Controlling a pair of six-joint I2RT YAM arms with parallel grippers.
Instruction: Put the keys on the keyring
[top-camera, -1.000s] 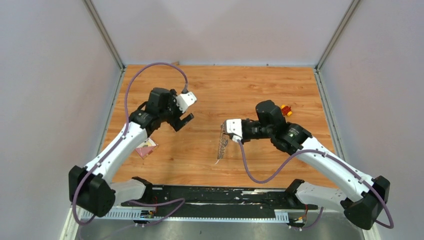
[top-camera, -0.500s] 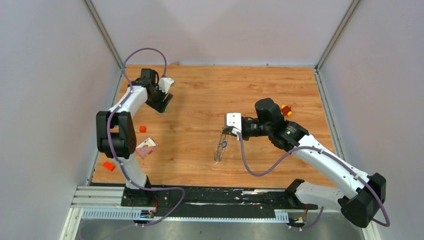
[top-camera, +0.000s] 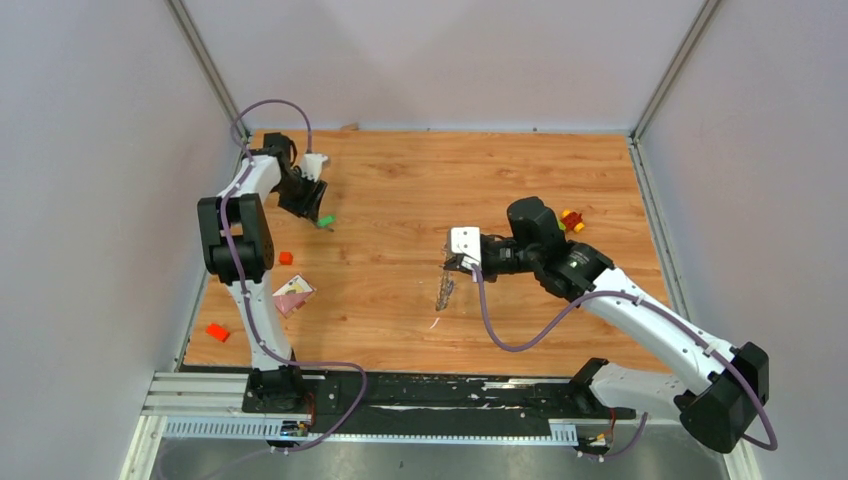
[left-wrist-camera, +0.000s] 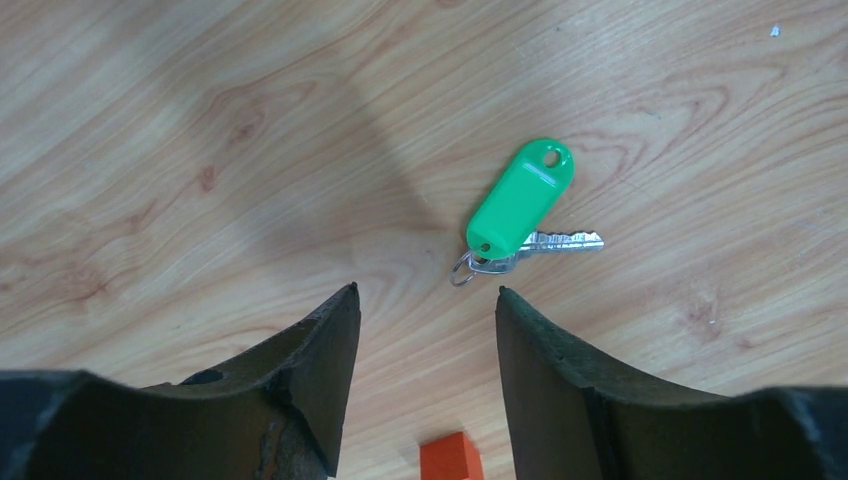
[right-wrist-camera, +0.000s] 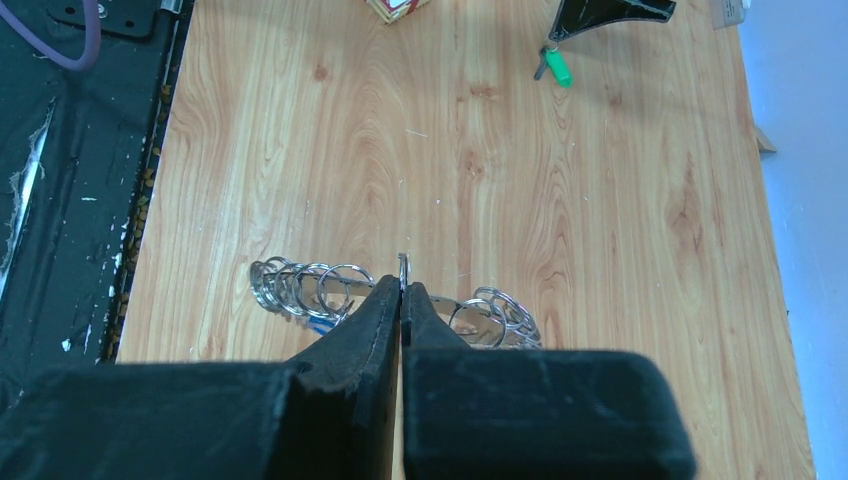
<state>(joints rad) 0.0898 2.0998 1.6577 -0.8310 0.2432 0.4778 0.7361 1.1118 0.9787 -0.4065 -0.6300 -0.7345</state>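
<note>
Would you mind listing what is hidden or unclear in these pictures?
Right wrist view: the right gripper covers the middle of the keyring; a blue sliver is too small to identify.
Top view: the keyring is edge-on, its opening too small.
Left wrist view: the bottom edge cuts off the orange cube.

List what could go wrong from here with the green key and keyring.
The green key lies flat on the table, ahead and to one side of the gap between the open left jaws; closing might miss or push it.
The orange block sits by those jaws and might get bumped.
The right jaws pinch only a thin wire of the keyring; it may slip or swing.
</note>
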